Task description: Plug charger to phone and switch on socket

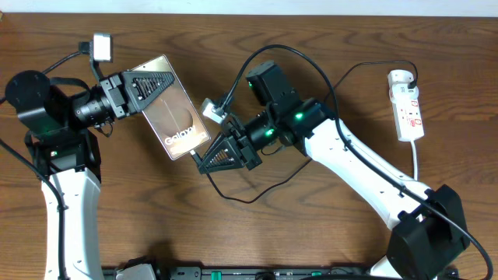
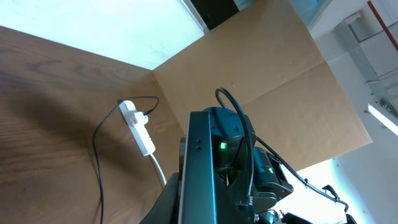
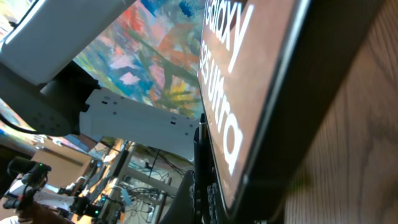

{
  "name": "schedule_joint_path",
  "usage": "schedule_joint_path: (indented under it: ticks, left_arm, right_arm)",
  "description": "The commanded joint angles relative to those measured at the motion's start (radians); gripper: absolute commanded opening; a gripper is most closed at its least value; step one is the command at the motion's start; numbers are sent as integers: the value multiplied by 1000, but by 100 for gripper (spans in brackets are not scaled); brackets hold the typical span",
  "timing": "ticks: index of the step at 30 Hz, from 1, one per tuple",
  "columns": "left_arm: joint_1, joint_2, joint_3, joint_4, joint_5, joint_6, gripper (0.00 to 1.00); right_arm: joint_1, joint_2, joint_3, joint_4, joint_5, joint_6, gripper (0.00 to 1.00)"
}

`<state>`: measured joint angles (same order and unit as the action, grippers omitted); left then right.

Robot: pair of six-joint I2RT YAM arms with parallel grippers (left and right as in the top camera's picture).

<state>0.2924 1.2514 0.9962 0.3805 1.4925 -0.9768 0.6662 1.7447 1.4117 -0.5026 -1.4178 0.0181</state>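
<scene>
Two grips, overhead only: left fingers point(image 1: 150, 82) clamped on phone point(image 1: 176, 118), right fingers point(image 1: 222, 154) state unclear.

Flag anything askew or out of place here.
Only the phone stands out: it is skewed diagonally, with its upper end between the fingers of the left gripper instead of lying square. The socket lies flat at the far right. Nothing looks spilled or damaged.

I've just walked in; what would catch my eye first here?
The phone, its Galaxy lettering showing, is held left of centre by the left gripper. The right gripper points at its lettered end. A white power strip lies at the far right.
</scene>
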Motion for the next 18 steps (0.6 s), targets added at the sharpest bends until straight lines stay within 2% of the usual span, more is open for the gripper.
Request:
schedule_joint_path:
  ticks: [1, 6, 10, 18]
  left_arm:
    - [-2, -6, 5, 11, 14, -24, 8]
    - [-1, -6, 5, 11, 5, -42, 8]
    - [-1, -6, 5, 11, -23, -59, 8]
    - [-1, -6, 5, 12, -46, -62, 7]
  right_arm:
    - [-6, 8, -3, 14, -52, -5, 1]
    - [-6, 8, -3, 16, -63, -24, 1]
    - [-6, 8, -10, 16, -143, -94, 1]
    - [-6, 8, -19, 16, -143, -121, 1]
